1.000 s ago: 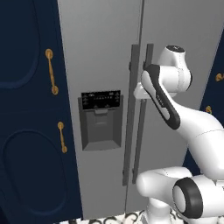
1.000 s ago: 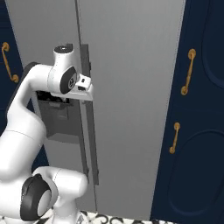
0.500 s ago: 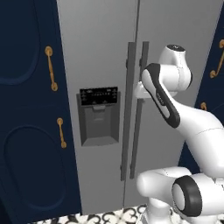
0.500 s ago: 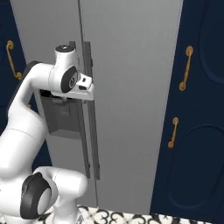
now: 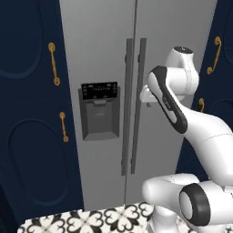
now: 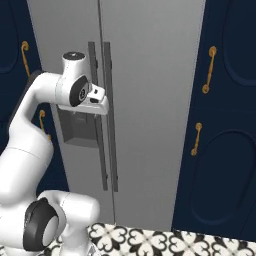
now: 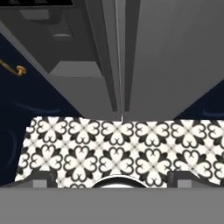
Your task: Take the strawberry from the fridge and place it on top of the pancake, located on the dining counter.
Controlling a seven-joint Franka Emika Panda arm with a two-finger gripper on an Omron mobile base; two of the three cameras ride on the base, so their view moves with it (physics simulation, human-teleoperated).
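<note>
The tall grey fridge (image 5: 100, 45) stands straight ahead with both doors closed; its surface also fills the right base view (image 6: 150, 75) and the top of the hand view (image 7: 175, 52). Two long dark handles (image 5: 129, 104) run down its middle seam, and the black-panelled dispenser (image 5: 100, 111) sits in the left door. My gripper (image 7: 113, 178) hangs open in front of the seam, pointing down at the floor, fingertips (image 7: 43, 177) far apart and holding nothing. The hand (image 6: 97, 97) hovers well back from the handles at dispenser height. The strawberry is hidden behind the doors. Pancake and dining counter are out of view.
Navy cabinets with brass handles flank the fridge on the left (image 5: 54, 63) and on the right (image 6: 210, 70). Black-and-white patterned floor tiles (image 7: 113, 144) lie at the fridge's foot.
The whole picture has shifted a little and more floor shows, so the base has moved slightly back. The arm keeps its raised pose before the handles; the doors stay closed.
</note>
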